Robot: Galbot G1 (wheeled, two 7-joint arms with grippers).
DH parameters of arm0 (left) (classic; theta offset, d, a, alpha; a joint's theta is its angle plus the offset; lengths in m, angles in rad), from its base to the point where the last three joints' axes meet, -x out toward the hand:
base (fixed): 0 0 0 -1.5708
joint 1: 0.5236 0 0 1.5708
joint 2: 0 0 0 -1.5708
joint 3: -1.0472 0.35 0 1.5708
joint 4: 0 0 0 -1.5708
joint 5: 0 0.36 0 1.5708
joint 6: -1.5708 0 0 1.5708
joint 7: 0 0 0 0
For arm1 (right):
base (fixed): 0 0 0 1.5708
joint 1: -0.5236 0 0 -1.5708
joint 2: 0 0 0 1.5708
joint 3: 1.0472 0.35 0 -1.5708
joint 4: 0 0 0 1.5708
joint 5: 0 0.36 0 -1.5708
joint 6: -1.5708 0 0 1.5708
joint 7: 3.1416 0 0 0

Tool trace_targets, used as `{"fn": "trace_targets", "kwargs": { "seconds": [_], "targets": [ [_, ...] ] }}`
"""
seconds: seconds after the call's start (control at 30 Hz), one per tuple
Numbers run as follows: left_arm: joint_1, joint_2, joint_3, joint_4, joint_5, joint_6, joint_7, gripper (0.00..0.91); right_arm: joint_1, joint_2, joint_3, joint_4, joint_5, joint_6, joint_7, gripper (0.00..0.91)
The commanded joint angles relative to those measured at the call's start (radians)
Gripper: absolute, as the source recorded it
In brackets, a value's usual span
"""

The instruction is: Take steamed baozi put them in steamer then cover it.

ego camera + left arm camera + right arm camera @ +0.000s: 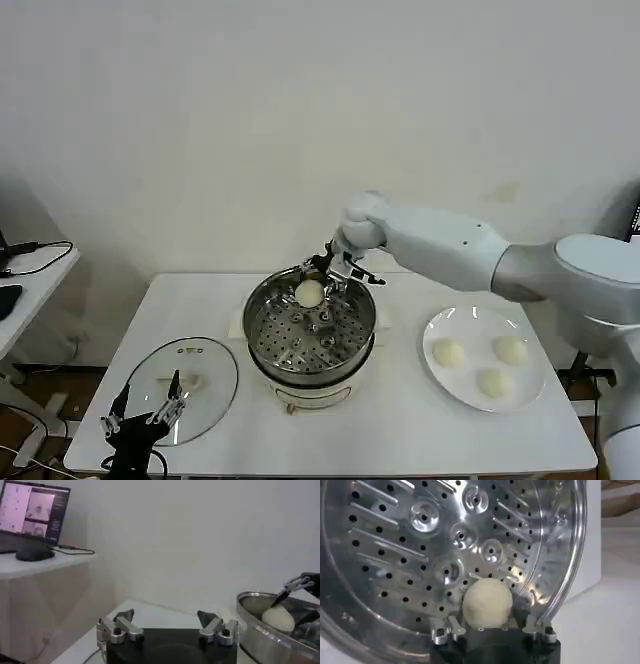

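One steamed baozi [309, 292] [487, 602] lies on the perforated tray at the far side of the steamer [252, 322], a shiny steel pot on a white base. My right gripper [330, 278] [489, 624] hangs over that bun, open, its fingers standing wider than the bun on both sides. Three more baozi [494, 381] rest on a white plate [432, 340] to the right. The cover [205, 372], a glass lid with a pale handle, lies flat on the table at front left. My left gripper [145, 408] [167, 616] hovers open over the lid's near edge, holding nothing.
The white table [400, 430] has bare room in front of the steamer and plate. A side desk [30, 270] stands to the left, with a laptop [35, 510] on it. A plain wall runs behind.
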Motion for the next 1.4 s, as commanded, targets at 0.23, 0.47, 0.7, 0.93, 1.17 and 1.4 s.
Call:
{"fn": "trace_targets", "kwargs": {
  "seconds": [0.23, 0.47, 0.7, 0.93, 1.17, 1.4],
  "targets": [
    [-0.003, 0.028, 0.012, 0.001, -0.028, 0.003, 0.012, 0.907, 0.182, -0.168, -0.024, 0.255, 0.198, -0.117, -0.009, 0.907],
    [-0.022, 0.073, 0.045, 0.075, -0.037, -0.095, 0.074, 0.907, 0.265, -0.427, -0.068, 0.415, 0.307, -0.233, -0.010, 0.907],
    [-0.068, 0.130, 0.015, 0.130, -0.060, -0.153, 0.110, 0.907, 0.260, -0.727, -0.113, 0.460, 0.232, -0.280, -0.026, 0.907],
    [-0.105, 0.157, 0.008, 0.164, -0.123, -0.177, 0.142, 0.907, 0.101, -0.915, -0.097, 0.496, 0.173, -0.381, -0.060, 0.907],
    [-0.131, 0.148, 0.040, 0.179, -0.076, -0.177, 0.138, 0.907, -0.003, -0.959, -0.095, 0.558, 0.178, -0.497, -0.055, 0.907],
    [-0.129, 0.126, 0.046, 0.170, -0.056, -0.177, 0.135, 0.907, -0.114, -0.885, -0.029, 0.519, 0.237, -0.550, -0.042, 0.907]
  ]
}}
